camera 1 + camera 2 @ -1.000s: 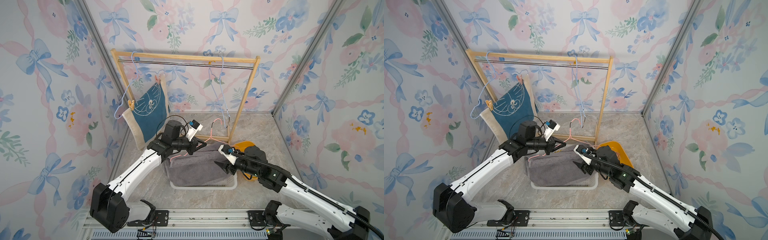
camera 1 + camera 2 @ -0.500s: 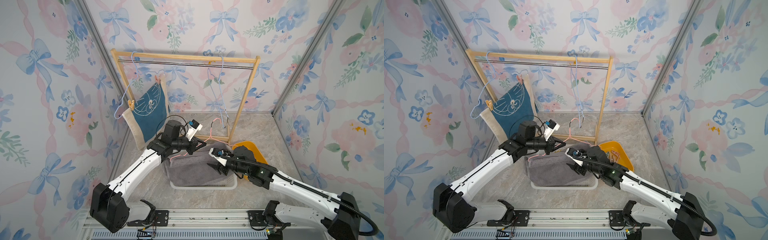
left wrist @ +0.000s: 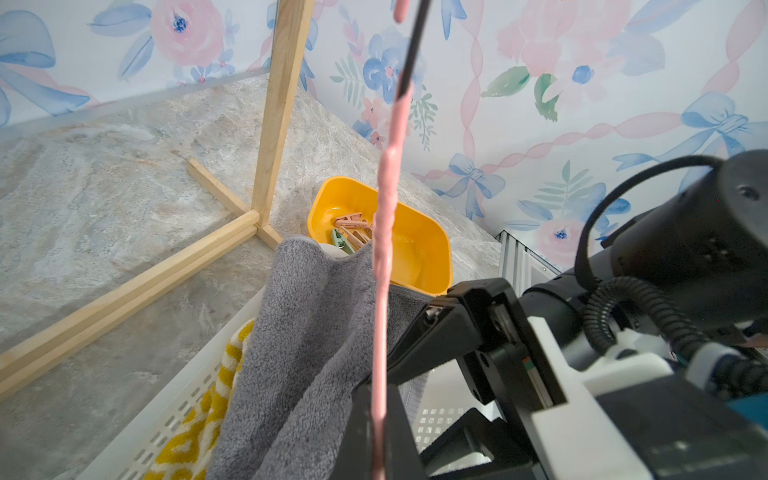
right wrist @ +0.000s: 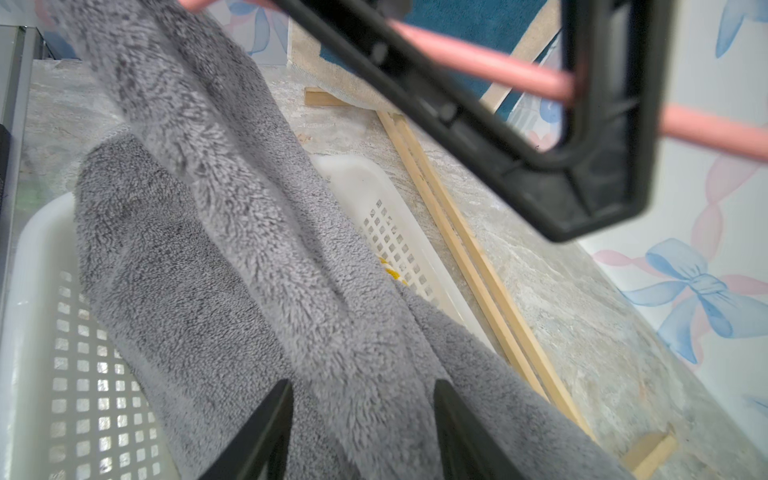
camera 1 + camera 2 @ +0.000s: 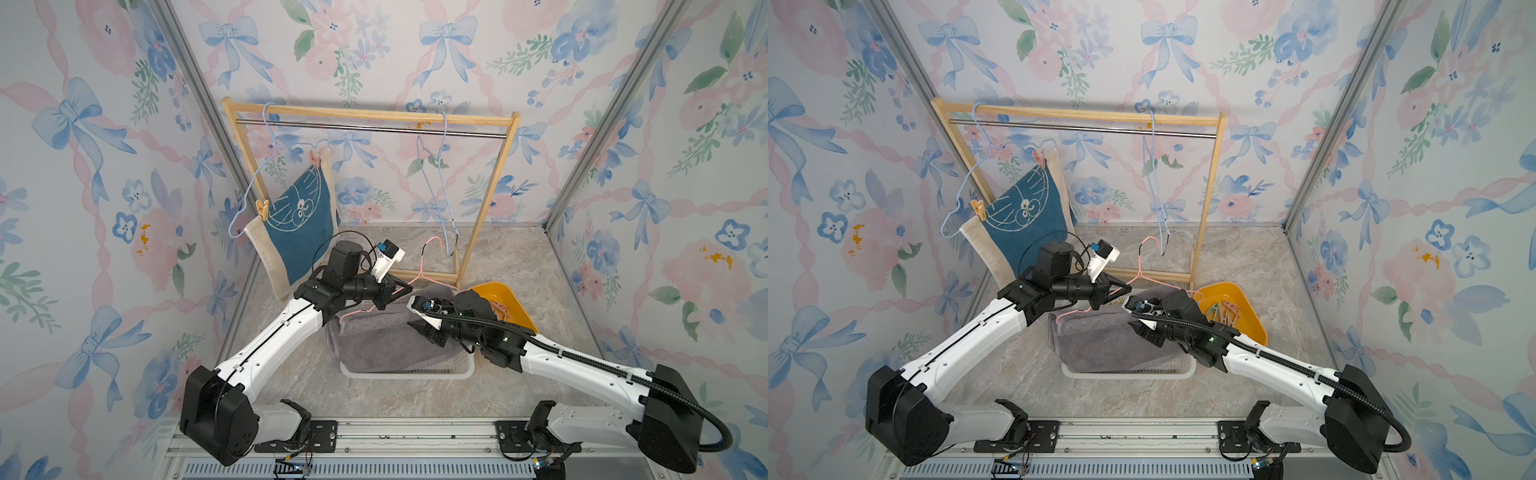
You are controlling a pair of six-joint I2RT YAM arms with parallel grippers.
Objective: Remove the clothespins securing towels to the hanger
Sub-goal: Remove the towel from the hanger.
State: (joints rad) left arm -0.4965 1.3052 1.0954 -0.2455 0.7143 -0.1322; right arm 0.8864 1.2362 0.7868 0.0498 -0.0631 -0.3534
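Note:
My left gripper is shut on the pink hanger and holds it above the white basket. A grey towel droops from that hanger into the basket. My right gripper is open, and its two fingers straddle a ridge of the grey towel. A blue towel hangs on a blue hanger, held by two clothespins, one at the top and one at the left. A yellow-striped towel lies in the basket under the grey one.
A yellow bin holding loose clothespins stands to the right of the basket. The wooden rack spans the back, with an empty blue hanger on its rail. Its foot bar runs just behind the basket.
My right gripper has swung left from beside the yellow bin onto the grey towel, and its jaws have narrowed. The left arm and pink hanger have stayed put.

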